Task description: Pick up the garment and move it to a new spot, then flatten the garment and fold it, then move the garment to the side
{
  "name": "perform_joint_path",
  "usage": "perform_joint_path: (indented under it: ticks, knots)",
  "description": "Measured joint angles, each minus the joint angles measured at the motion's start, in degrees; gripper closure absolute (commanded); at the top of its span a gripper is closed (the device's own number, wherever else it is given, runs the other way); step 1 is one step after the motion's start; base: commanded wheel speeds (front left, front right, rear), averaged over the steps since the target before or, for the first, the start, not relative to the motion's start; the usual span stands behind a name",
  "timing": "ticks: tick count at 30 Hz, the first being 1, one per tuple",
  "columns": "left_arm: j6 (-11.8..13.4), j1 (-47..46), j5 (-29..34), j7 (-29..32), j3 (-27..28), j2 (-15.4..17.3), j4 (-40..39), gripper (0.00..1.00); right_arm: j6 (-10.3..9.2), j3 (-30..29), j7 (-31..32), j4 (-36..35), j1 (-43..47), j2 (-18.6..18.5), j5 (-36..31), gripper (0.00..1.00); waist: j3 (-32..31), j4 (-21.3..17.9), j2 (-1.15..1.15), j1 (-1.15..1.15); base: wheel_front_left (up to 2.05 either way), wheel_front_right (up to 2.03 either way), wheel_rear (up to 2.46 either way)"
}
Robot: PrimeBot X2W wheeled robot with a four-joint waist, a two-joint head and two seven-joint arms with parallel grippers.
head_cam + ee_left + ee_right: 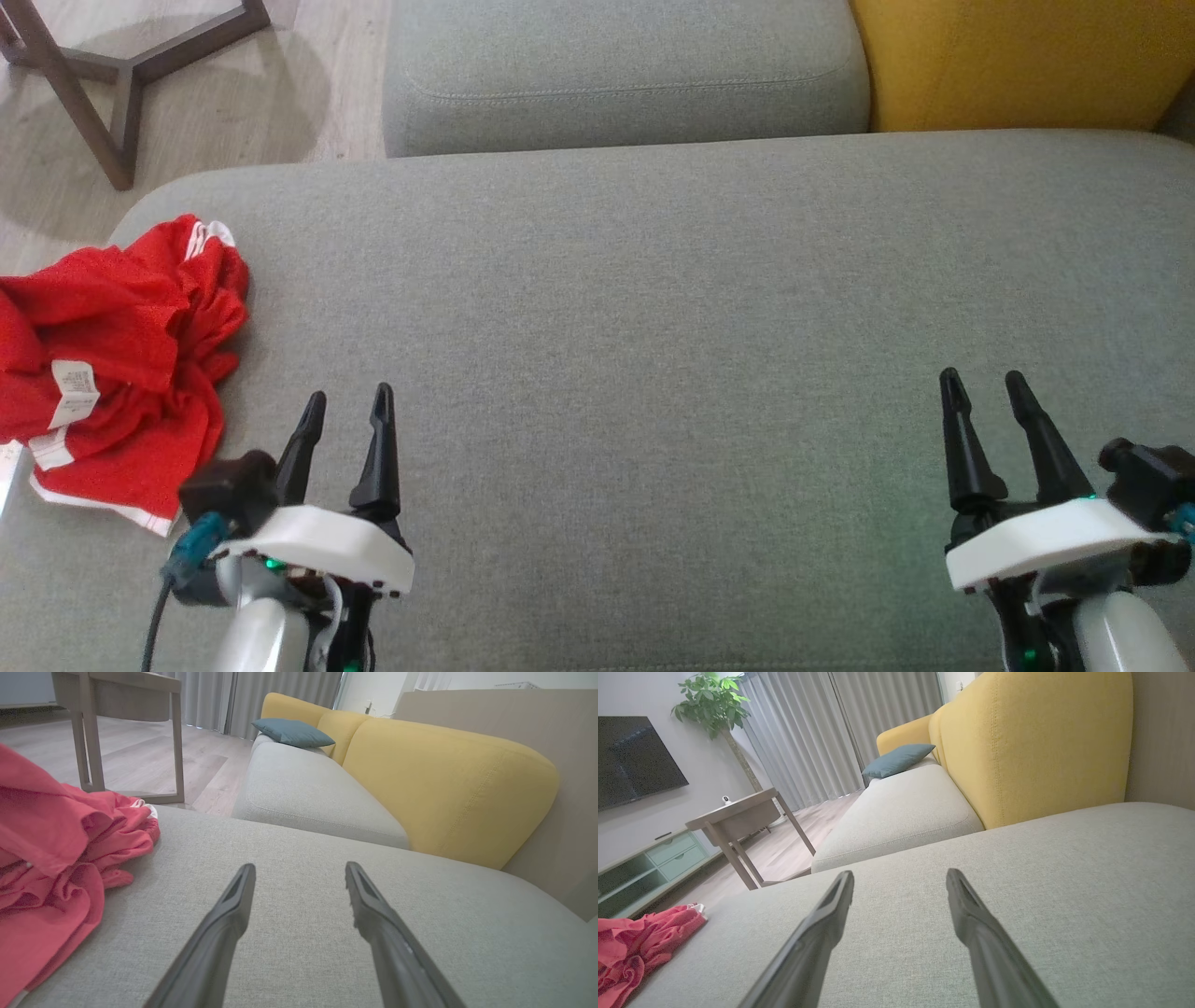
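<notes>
The red garment [121, 364] lies crumpled at the left edge of the grey sofa seat [653, 308], toward its far left corner. It has white trim and a white label facing up. The head view cuts it off at the picture's left side, so its full extent cannot be told. The left wrist view shows its folds [51, 858] bunched high and close on the left. From the right wrist view it is a low red heap [640, 942] far across the seat.

The left gripper [350, 394] hovers just beside the garment's near right side, not touching it. Its fingers [233, 914] are spread apart and hold nothing. The right gripper [981, 375] is well apart from the garment, near the seat's right edge. Its fingers [971, 924] are likewise parted and empty. Bare grey fabric lies between the two grippers.

Beyond the seat's far edge sit a second grey cushion [616, 75] and a yellow backrest [1018, 61]. A wooden table [112, 84] stands on the floor past the far left corner. The wrist views add a blue pillow [292, 732], grey curtains [808, 737], a television [635, 760], a potted plant [712, 704] and a low cabinet [649, 863].
</notes>
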Motion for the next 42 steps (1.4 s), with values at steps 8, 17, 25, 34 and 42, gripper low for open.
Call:
perform_joint_path:
  ticks: [8, 17, 25, 34, 42]
  knots:
    - [0.6, 0.0, 5.7, -1.4, -0.8, 0.0, 0.4, 0.00, 0.00, 0.3, -0.5, -0.2, 1.2, 0.0, -5.1, 0.00, -0.1, 0.2, 0.00, 0.00, 0.00, 0.00, 0.00]
    - [1.8, 0.0, 12.2, -3.2, -2.1, 0.0, 0.7, 0.00, 0.00, 0.3, -1.5, -0.7, 1.3, 0.1, -11.3, 0.00, -0.2, 0.5, 0.00, 0.00, 0.00, 0.00, 0.00]
    - [2.0, 0.0, 14.8, -3.9, -2.5, 0.0, 2.6, 0.00, 0.00, -0.2, -1.7, -1.1, 1.6, 0.7, -14.4, 0.00, -0.2, 0.9, 0.00, 0.00, 0.00, 0.00, 0.00]
    - [2.1, 0.0, 14.6, -3.9, -2.4, -0.1, 3.3, 0.00, 0.00, -1.7, -1.7, -0.8, 2.3, 1.7, -14.1, 0.00, -0.1, 1.1, 0.00, 0.00, 0.00, 0.00, 0.00]
    - [2.6, 0.0, 14.7, -3.9, -2.4, -0.1, 3.3, 0.00, 0.00, -1.8, -1.7, -0.7, 2.3, 1.9, -14.2, 0.00, 0.0, 1.2, 0.00, 0.00, 0.00, 0.00, 0.00]
